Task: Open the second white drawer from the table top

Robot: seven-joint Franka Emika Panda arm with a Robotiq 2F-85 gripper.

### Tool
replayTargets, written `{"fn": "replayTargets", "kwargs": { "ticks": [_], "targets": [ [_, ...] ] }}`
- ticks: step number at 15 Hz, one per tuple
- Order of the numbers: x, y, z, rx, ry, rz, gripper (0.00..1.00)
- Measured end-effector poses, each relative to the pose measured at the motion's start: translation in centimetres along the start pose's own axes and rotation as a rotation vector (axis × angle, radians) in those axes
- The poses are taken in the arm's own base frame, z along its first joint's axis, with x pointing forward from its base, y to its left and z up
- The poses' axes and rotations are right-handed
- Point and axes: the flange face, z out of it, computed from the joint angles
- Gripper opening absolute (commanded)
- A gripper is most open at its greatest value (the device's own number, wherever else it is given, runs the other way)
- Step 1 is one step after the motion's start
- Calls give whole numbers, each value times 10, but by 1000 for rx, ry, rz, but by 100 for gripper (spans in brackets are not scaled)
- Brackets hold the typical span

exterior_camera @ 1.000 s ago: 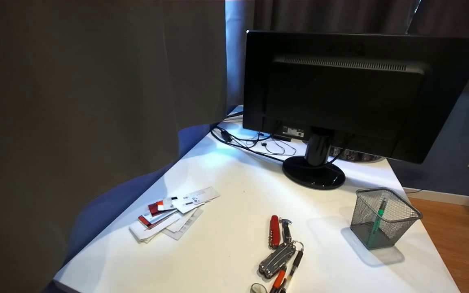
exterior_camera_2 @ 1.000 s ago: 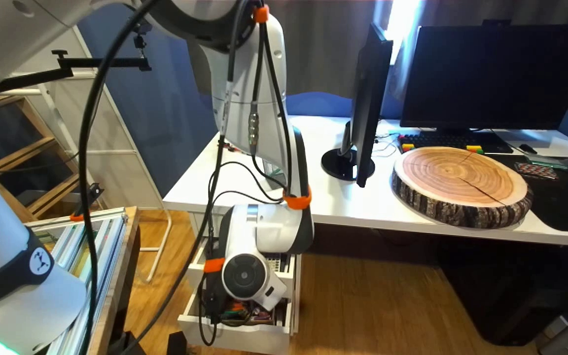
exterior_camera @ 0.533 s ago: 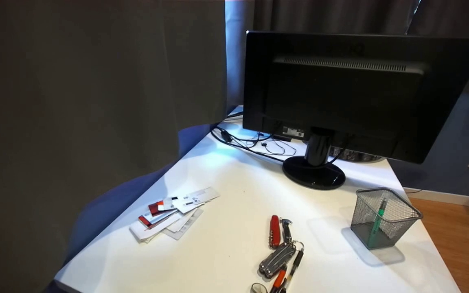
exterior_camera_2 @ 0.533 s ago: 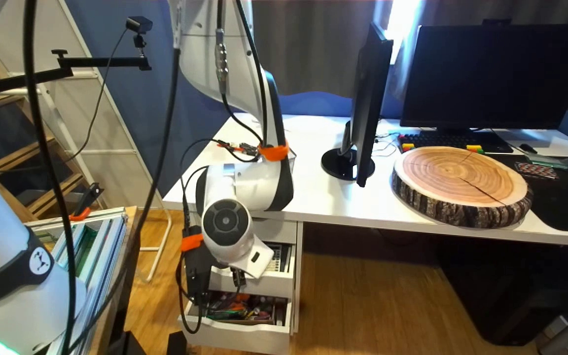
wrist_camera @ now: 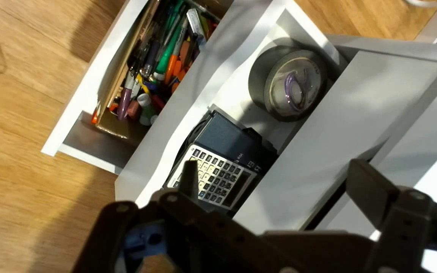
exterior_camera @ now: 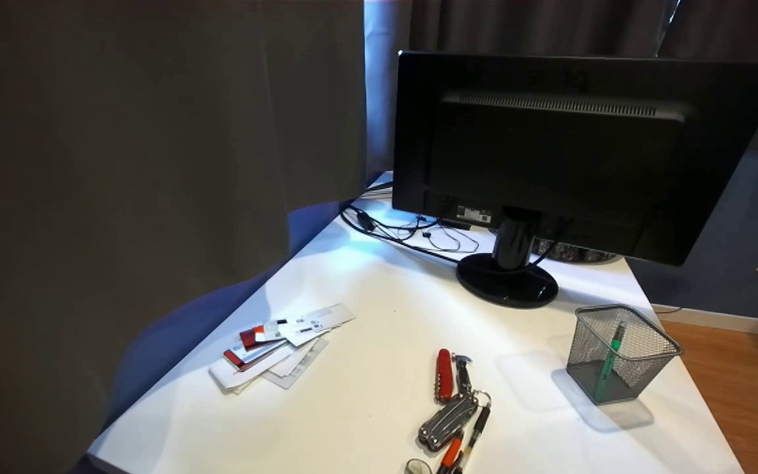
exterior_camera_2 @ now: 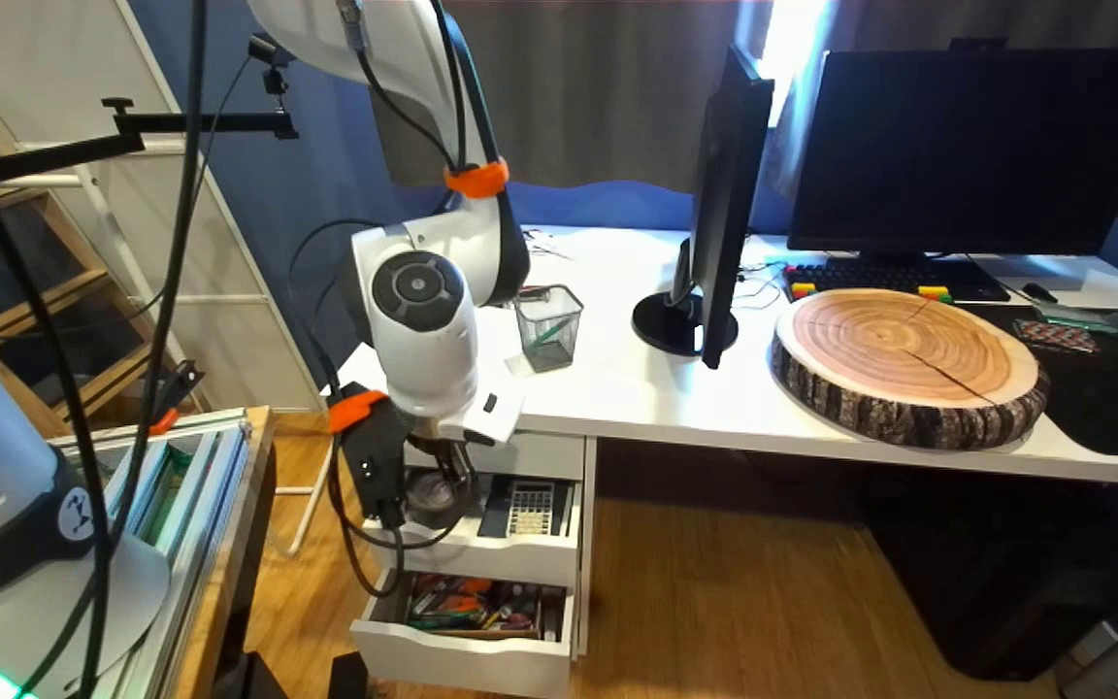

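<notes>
The white table top (exterior_camera_2: 637,398) shows in both exterior views, here too (exterior_camera: 353,421). Under it, the second white drawer (exterior_camera_2: 520,557) is pulled out. It holds a calculator (exterior_camera_2: 531,507) and a tape roll (wrist_camera: 294,85), and its front also shows in the wrist view (wrist_camera: 154,155). The top drawer (exterior_camera_2: 544,454) is shut; its front crosses the right half of the wrist view (wrist_camera: 317,140). My gripper (wrist_camera: 273,167) is open with nothing between its fingers, above the second and top drawers. In an exterior view the wrist mostly hides it.
A lower drawer (exterior_camera_2: 472,660) full of pens is also open. A mesh pen cup (exterior_camera_2: 549,330), a monitor (exterior_camera_2: 719,214) and a wood slice (exterior_camera_2: 908,359) stand on the table top. Multi-tools (exterior_camera: 448,421) and papers (exterior_camera: 280,345) lie there too. Cables (exterior_camera_2: 326,485) hang from the arm.
The arm has moved up and to the left in an exterior view, away from the drawers. The pen cup and drawer contents are now less covered. Both pulled-out drawers look the same.
</notes>
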Motion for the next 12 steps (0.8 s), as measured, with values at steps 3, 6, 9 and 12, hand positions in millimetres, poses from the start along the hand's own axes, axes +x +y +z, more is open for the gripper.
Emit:
{"fn": "replayTargets", "kwargs": {
  "ticks": [3, 6, 9, 12],
  "targets": [
    [-3, -17, -16, -22, -16, -50, 100],
    [-12, -33, -32, -38, -30, -82, 100],
    [-23, -48, -43, -46, -55, -111, 100],
    [-22, -66, -44, -56, -66, -147, 100]
  ]
}}
